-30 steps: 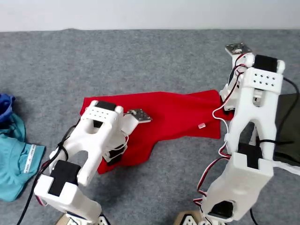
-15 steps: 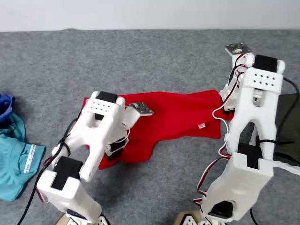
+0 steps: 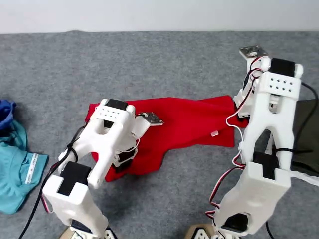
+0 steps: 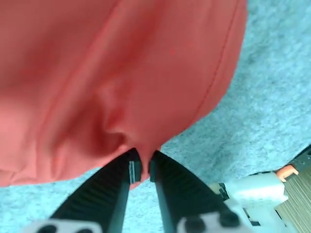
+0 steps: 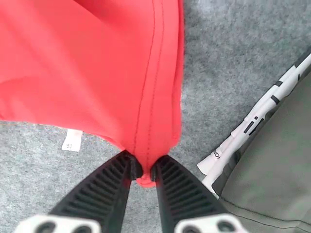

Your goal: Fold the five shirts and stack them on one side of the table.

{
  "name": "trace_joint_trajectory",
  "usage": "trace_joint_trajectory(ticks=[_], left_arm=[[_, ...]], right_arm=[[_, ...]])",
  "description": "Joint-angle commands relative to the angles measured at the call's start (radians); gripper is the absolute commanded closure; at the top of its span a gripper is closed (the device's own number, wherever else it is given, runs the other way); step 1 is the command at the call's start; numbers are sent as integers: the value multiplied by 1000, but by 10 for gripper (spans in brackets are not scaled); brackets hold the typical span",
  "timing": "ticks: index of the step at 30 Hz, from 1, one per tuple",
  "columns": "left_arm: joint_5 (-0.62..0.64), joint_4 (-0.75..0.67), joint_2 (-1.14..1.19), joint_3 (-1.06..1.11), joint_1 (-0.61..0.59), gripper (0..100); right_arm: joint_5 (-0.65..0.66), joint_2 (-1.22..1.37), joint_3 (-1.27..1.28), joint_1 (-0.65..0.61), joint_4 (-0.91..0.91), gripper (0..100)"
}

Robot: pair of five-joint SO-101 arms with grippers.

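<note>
At the centre of the table (image 3: 164,59), our left gripper (image 4: 144,167) and right gripper (image 5: 144,174) each pinch the rumpled red shirt (image 3: 189,122).

A red shirt (image 3: 189,122) spread flat mid-table, one end bunched, teal shirt (image 3: 15,169) crumpled at left edge, blue shirt (image 3: 4,112) touching it, dark olive shirt (image 3: 310,144) at right edge

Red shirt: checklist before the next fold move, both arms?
1. Left gripper shut on the red fabric shirt: ok.
2. Right gripper shut on its hem: ok.
3. Shirt flat between the grips: not ok, it bunches at the left gripper.
4. Dark olive garment apart from the right gripper: ok.
5. Crumpled teal shirt apart from the red one: ok.
6. Layers pinched in each grip: cannot tell.
</note>
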Motion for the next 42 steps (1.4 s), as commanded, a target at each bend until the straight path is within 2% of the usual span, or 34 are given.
trace_joint_trajectory(ticks=[1,6,11,21,27,42], left_arm=[[11,38,-8,-51,8,963],[21,58,-8,-102,14,962],[52,51,2,-104,14,914],[52,20,3,-97,8,914],[48,14,3,-62,15,961],[48,-15,-12,-7,9,995]], right_arm=[[9,-15,-21,-10,44,988],[9,-13,-21,-10,44,988],[9,-13,-21,-10,44,988],[9,-13,-21,-10,42,988],[9,-13,-21,-10,42,988],[9,-13,-21,-7,42,988]])
